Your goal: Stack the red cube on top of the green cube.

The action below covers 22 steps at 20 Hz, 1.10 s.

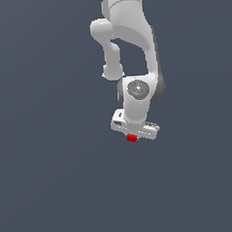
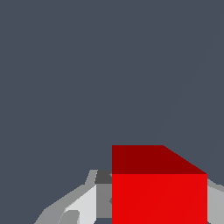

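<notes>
Gripper (image 1: pixel 132 137) clamps red cube (image 1: pixel 132 138) — open grey floor (image 1: pixel 54 180) all round.

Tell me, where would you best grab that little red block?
By two opposite flat side faces of the red cube, coming from above. Its faces are plain and parallel, suiting flat fingers. The gripper already sits over it; whether it is clamped is unclear.

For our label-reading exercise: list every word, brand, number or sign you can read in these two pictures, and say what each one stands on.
None: no readable text in either view.
The small bright red cube has plain faces.
The white robot arm and its white gripper carry no legible lettering; the grey round joint cap shows only tiny coloured specks, too small to read.
The dark grey-blue ground is unmarked.
</notes>
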### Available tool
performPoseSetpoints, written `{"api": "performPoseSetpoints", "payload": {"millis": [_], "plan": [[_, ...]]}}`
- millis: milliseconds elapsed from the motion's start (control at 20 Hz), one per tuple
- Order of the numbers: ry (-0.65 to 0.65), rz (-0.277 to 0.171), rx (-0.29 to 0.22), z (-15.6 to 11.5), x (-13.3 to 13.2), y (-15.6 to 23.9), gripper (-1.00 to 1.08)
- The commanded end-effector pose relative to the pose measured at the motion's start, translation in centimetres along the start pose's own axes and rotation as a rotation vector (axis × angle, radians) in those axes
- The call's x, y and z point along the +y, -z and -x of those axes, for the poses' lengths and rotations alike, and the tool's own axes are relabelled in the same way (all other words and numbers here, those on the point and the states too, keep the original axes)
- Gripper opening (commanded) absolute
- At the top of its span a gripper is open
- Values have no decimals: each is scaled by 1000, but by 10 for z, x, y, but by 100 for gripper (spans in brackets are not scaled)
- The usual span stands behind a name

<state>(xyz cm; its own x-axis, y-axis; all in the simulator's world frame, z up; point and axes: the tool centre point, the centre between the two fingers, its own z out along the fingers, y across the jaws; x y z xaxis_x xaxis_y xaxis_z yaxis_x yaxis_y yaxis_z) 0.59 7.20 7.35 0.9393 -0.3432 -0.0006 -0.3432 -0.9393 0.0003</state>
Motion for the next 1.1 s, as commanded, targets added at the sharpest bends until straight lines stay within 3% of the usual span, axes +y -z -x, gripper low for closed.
{"api": "performPoseSetpoints", "payload": {"millis": [0, 550, 600, 1050], "plan": [[0, 0, 1, 11, 1, -4, -100], [0, 0, 1, 34, 2, -14, -100], [0, 0, 1, 34, 2, -14, 100], [0, 0, 1, 34, 2, -14, 100]]}}
